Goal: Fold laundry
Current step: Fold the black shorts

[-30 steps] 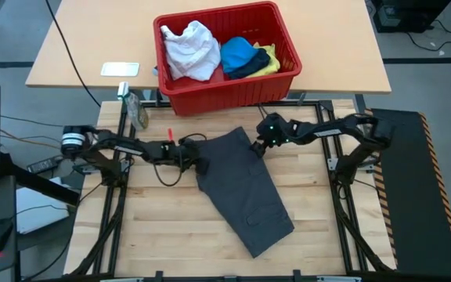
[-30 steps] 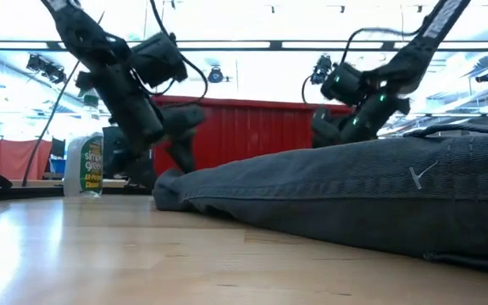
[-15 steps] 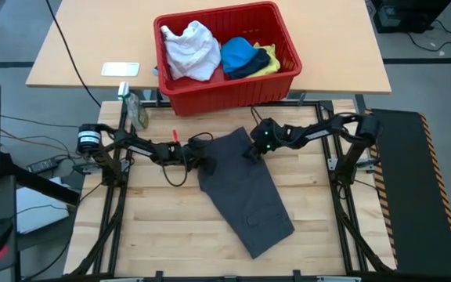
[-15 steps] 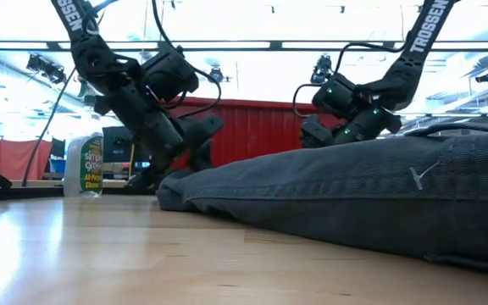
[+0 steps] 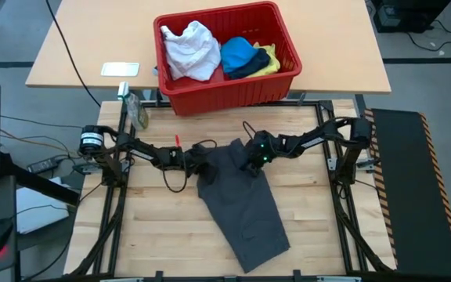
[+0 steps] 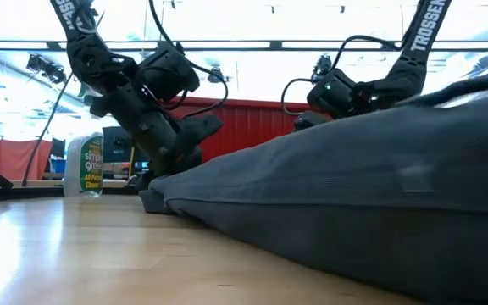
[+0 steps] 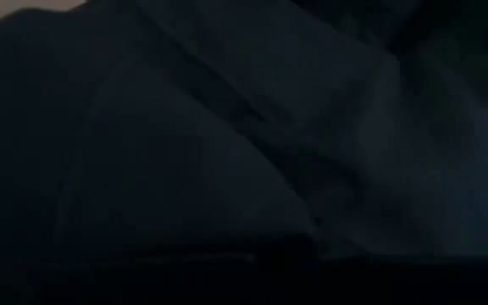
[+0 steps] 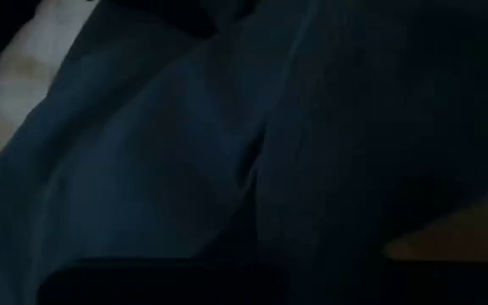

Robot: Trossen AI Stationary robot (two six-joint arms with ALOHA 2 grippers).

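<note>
The dark grey garment [image 5: 245, 207] lies spread on the wooden table, its far end bunched between my two grippers. My left gripper [image 5: 202, 164] is at its far left corner and my right gripper [image 5: 250, 160] at its far right corner, both low over the table. The cloth fills both wrist views [image 7: 227, 152] [image 8: 185, 169] and hides the fingertips. In the low view the garment [image 6: 354, 203] rises toward the right. The white [image 5: 190, 51], bright blue [image 5: 237, 53], dark navy [image 5: 249, 70] and yellow [image 5: 271, 59] garments lie in the red basket. My left gripper has the garment's far left corner [image 5: 208, 160], coming slanting down from the table's left. The cloth hides the fingers, so the kind of hold does not show. The rest of the garment lies on the table. My right gripper has the garment's far edge near its right corner [image 5: 245, 155], coming slanting down from the table's right. The cloth hides the fingers. The far end is gathered in folds between the two grippers, and the near end lies on the table.
The red basket [image 5: 225, 90] stands on the tan table beyond the far edge. A spray bottle [image 5: 137, 110] stands at the far left corner and shows in the low view [image 6: 85, 165]. A white flat thing [image 5: 120, 69] lies left of the basket.
Both grippers have gone toward the near edge and toward each other. The garment has slid with them toward the near edge; its far end has drawn in narrower and bunched, and its near end lies closer to the table's front.
</note>
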